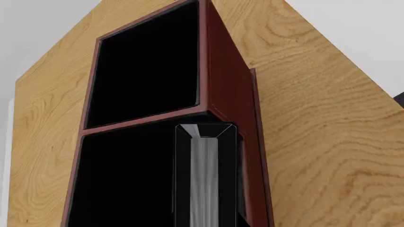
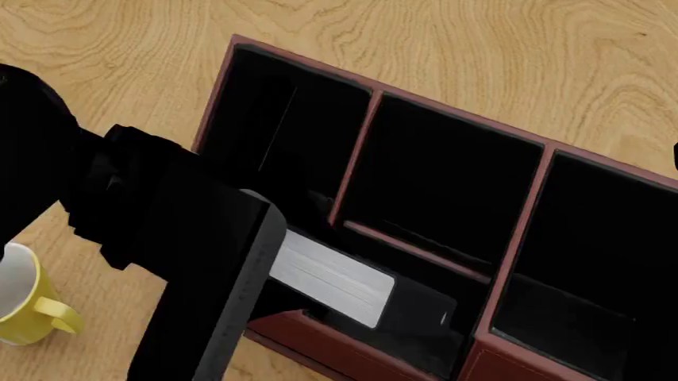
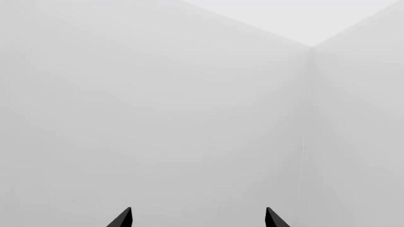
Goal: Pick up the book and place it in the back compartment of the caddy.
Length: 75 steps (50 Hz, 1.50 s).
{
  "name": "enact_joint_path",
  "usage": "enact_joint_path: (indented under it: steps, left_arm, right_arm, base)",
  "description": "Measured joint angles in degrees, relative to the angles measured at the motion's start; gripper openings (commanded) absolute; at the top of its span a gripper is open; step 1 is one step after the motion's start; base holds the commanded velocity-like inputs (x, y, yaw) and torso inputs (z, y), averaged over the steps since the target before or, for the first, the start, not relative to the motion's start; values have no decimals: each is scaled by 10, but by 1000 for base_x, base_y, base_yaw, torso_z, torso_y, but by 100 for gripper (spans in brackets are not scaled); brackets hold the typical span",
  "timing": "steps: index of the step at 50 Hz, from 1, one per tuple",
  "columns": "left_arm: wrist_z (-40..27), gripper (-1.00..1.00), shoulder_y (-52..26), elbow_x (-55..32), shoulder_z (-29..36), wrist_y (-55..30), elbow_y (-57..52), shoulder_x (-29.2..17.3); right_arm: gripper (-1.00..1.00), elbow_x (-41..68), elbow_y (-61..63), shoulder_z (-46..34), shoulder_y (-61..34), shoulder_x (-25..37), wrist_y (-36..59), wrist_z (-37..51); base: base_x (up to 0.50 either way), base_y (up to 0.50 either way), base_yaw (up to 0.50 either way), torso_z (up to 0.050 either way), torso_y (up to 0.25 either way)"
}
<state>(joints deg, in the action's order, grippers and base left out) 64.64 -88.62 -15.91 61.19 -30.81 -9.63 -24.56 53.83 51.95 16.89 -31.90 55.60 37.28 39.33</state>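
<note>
Left arm: a bulky black arm (image 2: 159,230) reaches from the left side of the head view, over the near-left corner of the caddy (image 2: 355,155), pointing down into it.
Left gripper: its fingers clasp the book.
Right gripper: (image 3: 198,218) only two dark fingertips (image 3: 123,218) show in the right wrist view, set wide apart with nothing between them, facing plain white walls.
Book: (image 2: 360,287) black cover, white page edges; it is held tilted over the small near cell of the middle column, one end under the left arm. In the left wrist view the book (image 1: 205,175) stands close before the camera, held in the gripper above the cell.
Back compartment: (image 2: 424,325) the short cell divided by a low bar (image 2: 414,250) from the larger middle cell; the book is above it, not yet in it.
Writing: a tiny pale mark on the book cover, too small to read.
Count: one caddy with four cells, one book, one yellow and white mug (image 2: 27,298), one wooden table (image 2: 509,55).
Mug: stands on the table, left of the caddy, apart from it.
</note>
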Motion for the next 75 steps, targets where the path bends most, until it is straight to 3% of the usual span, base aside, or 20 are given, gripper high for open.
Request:
enact_joint_path:
  steps: [75]
  left_arm:
    - [0,-100,31,43,59,125,171,81]
  right_arm:
    - [100,-14,-11,-3,17,2,-17,-3]
  base:
    - [0,0,0,0,1]
